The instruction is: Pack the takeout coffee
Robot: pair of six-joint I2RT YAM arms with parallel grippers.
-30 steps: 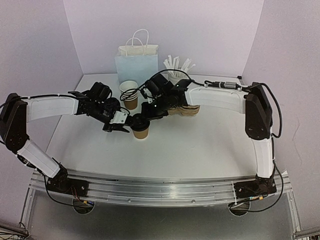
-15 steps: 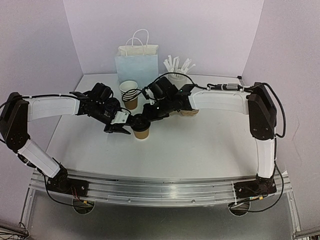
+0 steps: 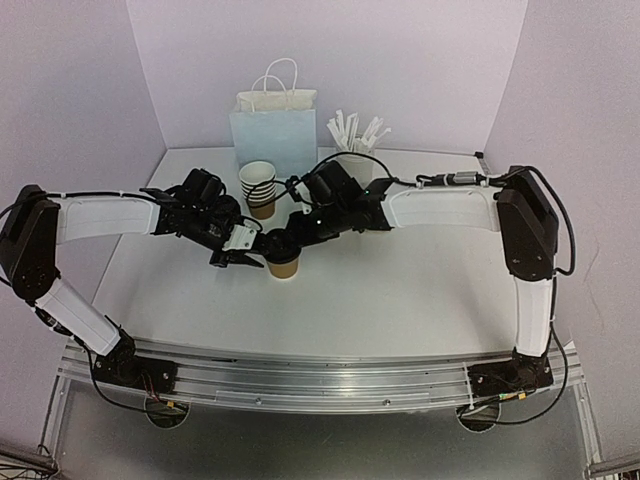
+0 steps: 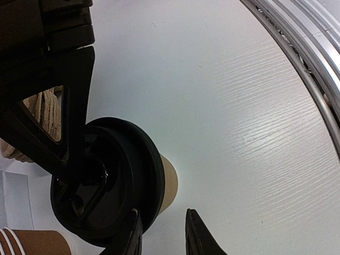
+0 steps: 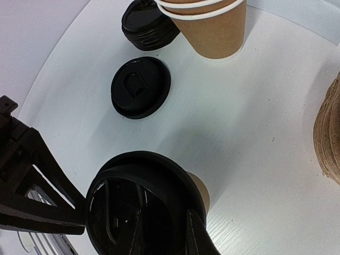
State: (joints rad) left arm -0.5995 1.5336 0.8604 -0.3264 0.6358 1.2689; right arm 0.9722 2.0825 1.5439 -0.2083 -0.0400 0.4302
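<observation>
White wood-grain table [image 3: 400,300] boxed in by pale lilac walls, seen from above. At 12 o'clock, upright against the back wall: light-blue paper bag [image 3: 272,135] with white handles, contents out of sight. At 1 o'clock, white cup of straws [image 3: 357,140], paper-wrapped ends fanned out. Just in front of the bag, nested cup stack [image 3: 259,185] in brown kraft, white rims showing. At table centre, single kraft cup [image 3: 284,266] capped by a black lid [image 3: 280,250], interior hidden beneath it. Right gripper [image 5: 166,223], extended from 2 o'clock, jaws drawn close and pressing on top of that lid at its far right side. Left gripper [image 4: 162,215] at the cup's 9 o'clock, jaws parted by a narrow gap with nothing between them, tips just beside the cup's foot; contact impossible to tell. In the right wrist view, loose lid [image 5: 141,87] flat on the table at 11 o'clock from the capped cup, lid stack [image 5: 149,24] farther on beside the nested cups, pile of tan corrugated cardboard [image 5: 329,133] at 3 o'clock.
</observation>
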